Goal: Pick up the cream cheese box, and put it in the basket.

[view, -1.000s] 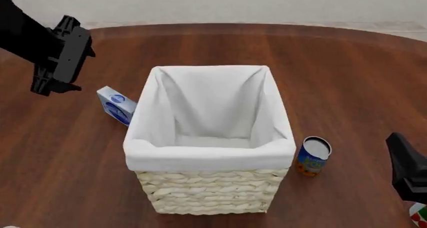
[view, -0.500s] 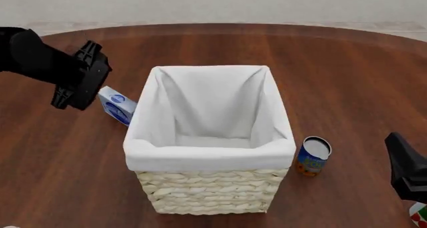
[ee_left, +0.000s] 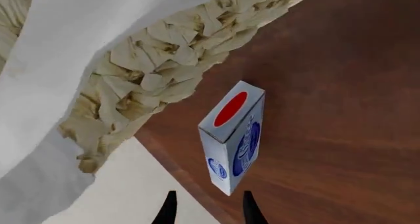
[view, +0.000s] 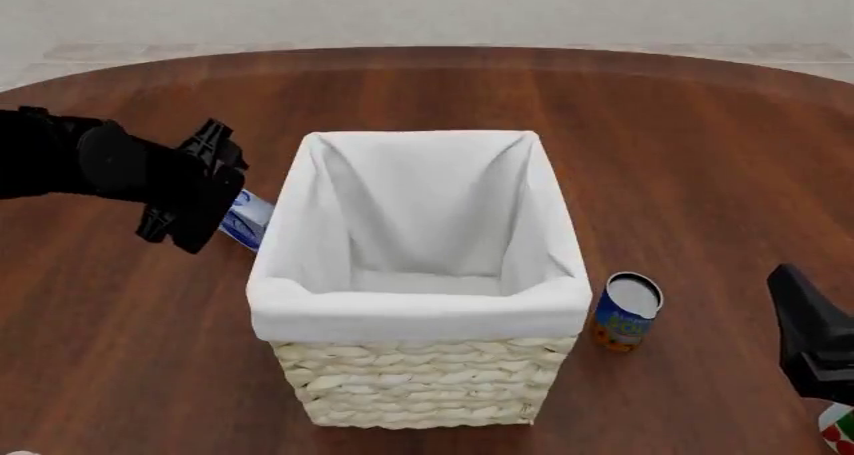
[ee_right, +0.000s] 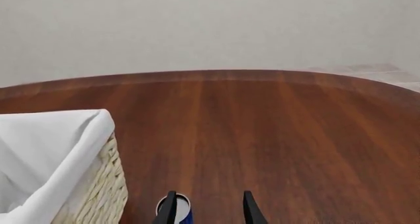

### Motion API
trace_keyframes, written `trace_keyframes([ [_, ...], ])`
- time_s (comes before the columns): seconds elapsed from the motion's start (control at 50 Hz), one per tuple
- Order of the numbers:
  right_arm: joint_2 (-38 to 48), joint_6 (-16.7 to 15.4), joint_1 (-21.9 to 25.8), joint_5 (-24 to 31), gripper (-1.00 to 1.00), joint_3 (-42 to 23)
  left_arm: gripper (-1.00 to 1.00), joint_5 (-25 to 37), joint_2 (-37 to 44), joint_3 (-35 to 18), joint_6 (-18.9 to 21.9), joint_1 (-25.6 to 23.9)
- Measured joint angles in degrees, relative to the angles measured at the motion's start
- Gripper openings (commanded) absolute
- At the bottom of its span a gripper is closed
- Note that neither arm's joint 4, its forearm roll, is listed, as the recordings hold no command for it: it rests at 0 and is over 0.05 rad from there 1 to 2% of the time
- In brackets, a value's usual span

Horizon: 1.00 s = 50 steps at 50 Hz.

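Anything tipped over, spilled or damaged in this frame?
Nothing spilled or damaged. The cream cheese box stands on a narrow side close beside the basket, not lying flat. The can stands upright. The left end effector is open near the box.

A small blue-and-orange can [view: 626, 311] stands upright on the wooden table [view: 694, 155], toward its near right edge

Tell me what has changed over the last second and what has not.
The left hand has moved down and toward the basket, and now hangs over the cream cheese box, hiding most of it in the front view. Its fingers are open, with the box ahead of them and not yet held. The box, basket, can and right hand have stayed put.
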Motion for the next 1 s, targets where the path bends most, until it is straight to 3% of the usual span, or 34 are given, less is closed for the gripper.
trace_keyframes([
  [0.24,1.3,-0.3,0.2,-0.7,1.0,0.0,1.0,-3.3,2.8,1.0,-0.4,-1.0],
  [1.0,6.8,-1.2,-0.4,-3.7,1.0,0.0,1.0,-5.0,13.1,-3.5,-1.5,-1.0],
])
